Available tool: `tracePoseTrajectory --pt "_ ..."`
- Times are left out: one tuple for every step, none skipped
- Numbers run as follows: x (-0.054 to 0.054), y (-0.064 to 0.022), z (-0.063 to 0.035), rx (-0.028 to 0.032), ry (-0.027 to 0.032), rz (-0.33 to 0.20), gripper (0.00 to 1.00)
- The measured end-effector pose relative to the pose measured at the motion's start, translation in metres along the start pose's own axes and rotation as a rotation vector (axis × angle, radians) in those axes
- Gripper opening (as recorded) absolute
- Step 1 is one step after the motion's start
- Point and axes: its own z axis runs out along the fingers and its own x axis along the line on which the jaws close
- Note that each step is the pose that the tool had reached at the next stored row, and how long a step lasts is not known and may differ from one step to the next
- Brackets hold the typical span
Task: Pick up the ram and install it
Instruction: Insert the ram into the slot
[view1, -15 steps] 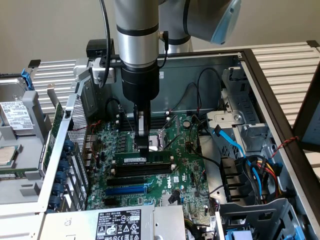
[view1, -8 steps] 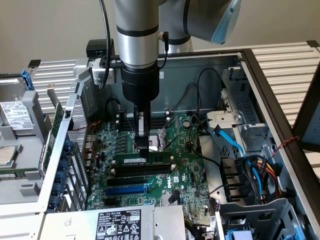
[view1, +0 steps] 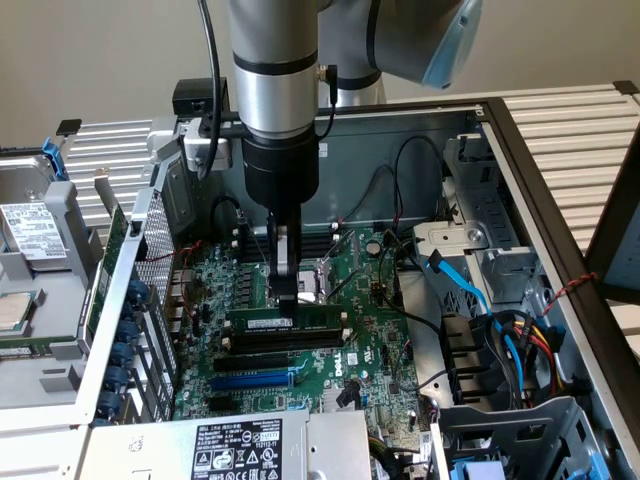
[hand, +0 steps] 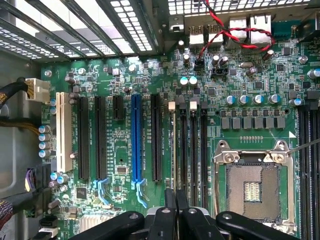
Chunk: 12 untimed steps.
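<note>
Starting at the exterior view's left, we see the computer case (view1: 120, 330) lying open, with the green motherboard (view1: 375, 300) flat inside it. Near the middle of the board, the ram (view1: 300, 321) is no longer loose. It stands on edge along the memory slot nearest the blue slot (view1: 255, 380), with one empty black slot (view1: 270, 357) between them.

The gripper (view1: 287, 288) hangs straight down over the stick, a little toward the exterior view's left of its middle, and its tips meet the stick's top edge. We read the fingers as drawn in narrow and clasping that thin edge. In the wrist view, the ram (hand: 173, 145) appears edge-on as a pale line running out from between the gripper (hand: 176, 212) tips, beside the CPU socket (hand: 251, 190). Farther toward the exterior view's right, blue cables (view1: 470, 290) lie well apart from the work.

We judge that the pickup is done and the stick is placed in its slot. We cannot tell whether it is pressed fully home or whether the end clips have latched. The grip has not been let go.
</note>
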Motion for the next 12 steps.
tracePoseTrajectory --pt "0.0 0.0 0.0 -0.0001 0.0001 0.0 0.12" --pt "0.0001 0.0 0.0002 -0.0001 0.0001 0.0 0.12" --pt "0.0 0.0 0.0008 0.0 -0.0001 0.0 0.12" --pt "0.0 0.0 0.0011 -0.0001 0.0 0.0 0.12" --pt "0.0 0.0 0.0011 -0.0002 0.0001 0.0 0.12" --pt "0.0 0.0 0.0011 -0.0002 0.0001 0.0 0.12" --pt "0.0 0.0 0.0012 -0.0003 0.0003 0.0 0.12" --pt "-0.0001 0.0 0.0018 -0.0002 0.0 0.0 0.12" --pt "-0.0001 -0.0001 0.0029 -0.0001 -0.0001 0.0 0.12" --pt "-0.0001 -0.0001 0.0034 -0.0002 0.0 0.0 0.12" --pt "-0.0001 0.0 0.0033 -0.0003 0.0001 0.0 0.12" --pt "-0.0001 0.0 0.0033 -0.0003 0.0001 0.0 0.12"
